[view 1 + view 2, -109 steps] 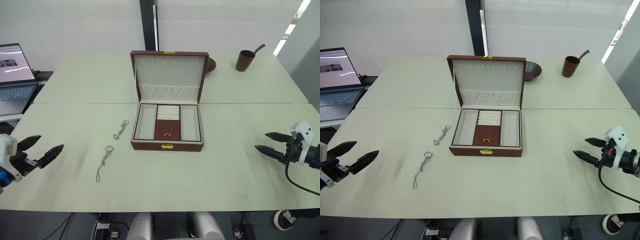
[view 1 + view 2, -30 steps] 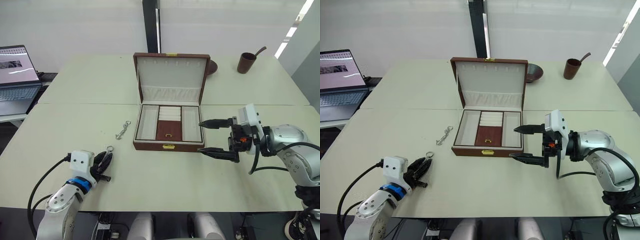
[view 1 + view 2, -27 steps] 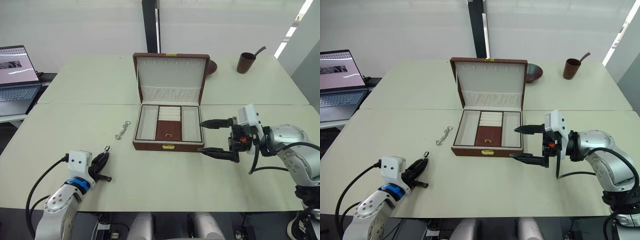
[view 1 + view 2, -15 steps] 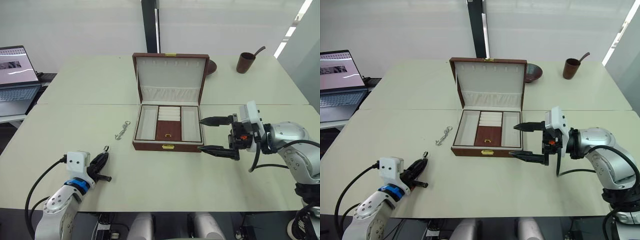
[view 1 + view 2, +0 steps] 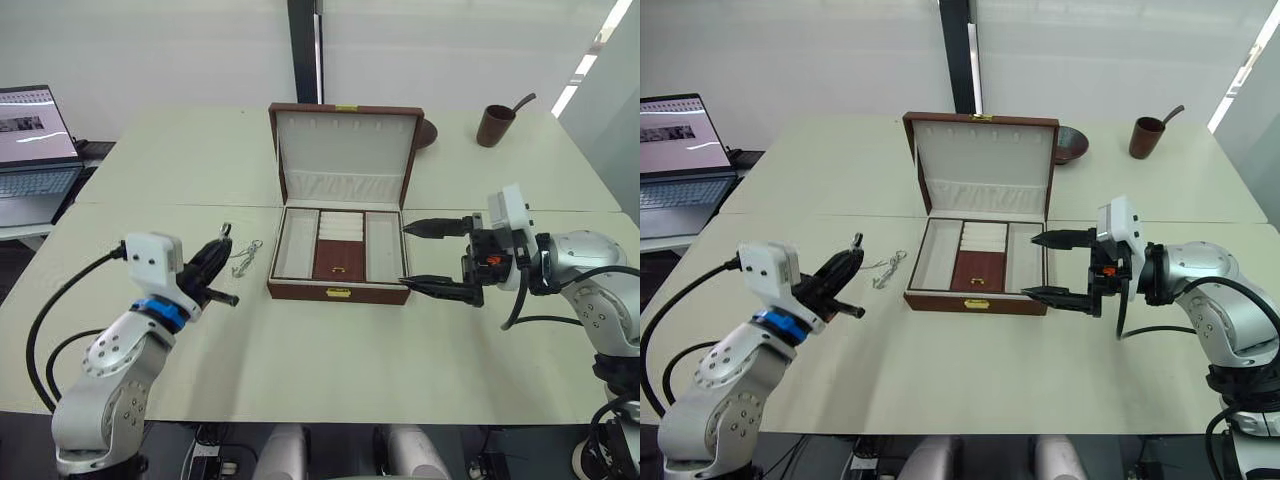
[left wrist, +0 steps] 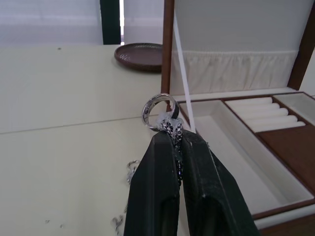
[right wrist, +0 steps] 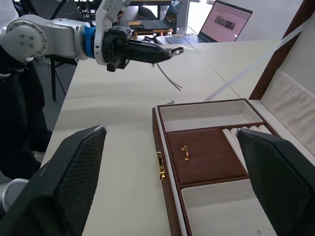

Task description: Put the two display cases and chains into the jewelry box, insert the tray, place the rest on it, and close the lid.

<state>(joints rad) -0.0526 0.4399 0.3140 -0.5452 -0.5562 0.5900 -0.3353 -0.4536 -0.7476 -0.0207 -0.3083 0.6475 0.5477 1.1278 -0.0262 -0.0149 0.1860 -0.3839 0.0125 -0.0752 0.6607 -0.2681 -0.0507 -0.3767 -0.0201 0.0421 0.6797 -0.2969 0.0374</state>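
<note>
Left gripper [image 6: 170, 140] pinches a chain [image 6: 160, 110] just beside the jewelry box [image 5: 338, 292]; right gripper [image 5: 425, 257] spread wide at its far side, above the pale table [image 5: 330, 350].

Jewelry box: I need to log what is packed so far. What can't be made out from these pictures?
Beneath the tray: it sits in the jewelry box and covers whatever lies below, in all views.
Held chain: left wrist view, the left tool covers part of it.
Brown dish: head views, the raised lid hides most of it.
</note>
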